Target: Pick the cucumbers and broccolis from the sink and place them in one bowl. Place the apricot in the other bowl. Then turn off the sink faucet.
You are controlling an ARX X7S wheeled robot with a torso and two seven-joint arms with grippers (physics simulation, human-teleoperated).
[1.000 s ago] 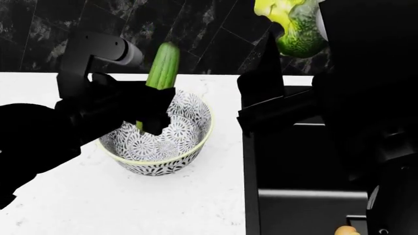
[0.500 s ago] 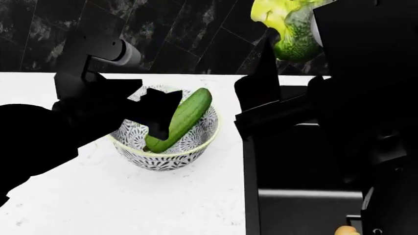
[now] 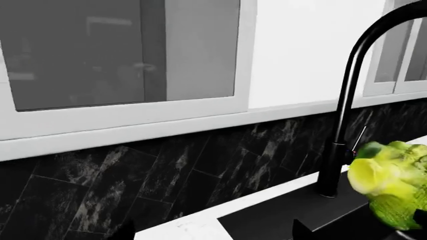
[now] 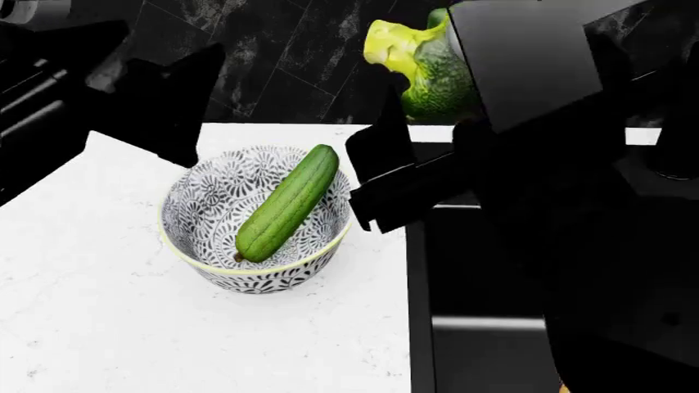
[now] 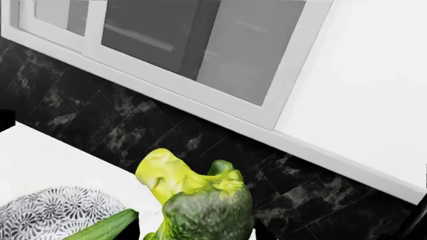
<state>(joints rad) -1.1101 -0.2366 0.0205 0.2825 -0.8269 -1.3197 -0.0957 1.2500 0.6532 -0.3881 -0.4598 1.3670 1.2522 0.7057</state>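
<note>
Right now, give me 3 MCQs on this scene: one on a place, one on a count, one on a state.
1. Where is the cucumber?
A. On the counter beside the bowl
B. Lying in the patterned bowl
C. In the sink

2. How many cucumbers are in the bowl?
A. One
B. Two
C. None

3. What is the state of the broccoli?
A. Resting in the bowl
B. Lying on the counter
C. Held up in the air at the right gripper

Answers:
1 B: the cucumber lies slanted inside the patterned bowl, its tip over the far rim.
2 A: only one shows there in the head view.
3 C: the broccoli hangs above the counter at the right gripper, clear of the bowl; the jaws themselves are hidden.
</note>
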